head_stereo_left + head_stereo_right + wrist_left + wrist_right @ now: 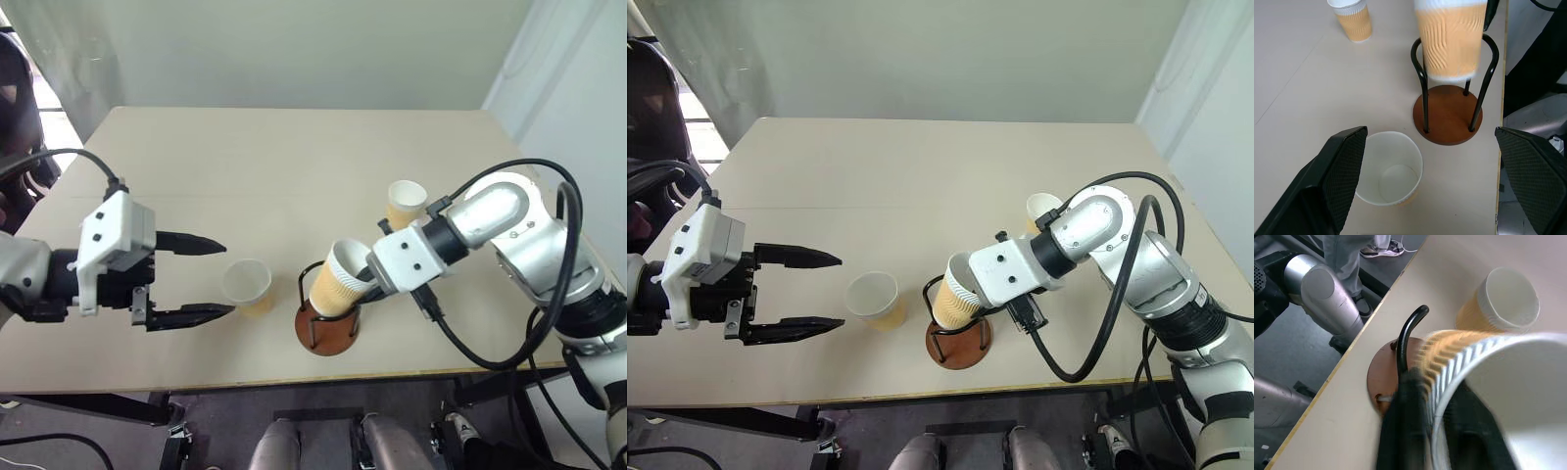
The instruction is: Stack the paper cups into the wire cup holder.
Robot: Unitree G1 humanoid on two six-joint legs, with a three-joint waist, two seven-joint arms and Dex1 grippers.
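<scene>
Right gripper (364, 277) pinches a paper cup's (336, 281) rim.
Cup leans in the wire cup holder (328, 328) near the bench (294, 157) front edge, mouth up-right; left gripper (217, 278) gapes wide, empty.

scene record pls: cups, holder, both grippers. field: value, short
cup in holder: one paper cup, tilted, lower part between the loops of the wire cup holder, its bottom above the base
cup near left gripper: upright on the table, in front of the open fingers
third cup: upright behind the right arm
holder: near the table's front edge, brown disc base
left gripper: open, holding nothing
right gripper: fingers at the rim of the tilted cup, one inside, one outside
</scene>
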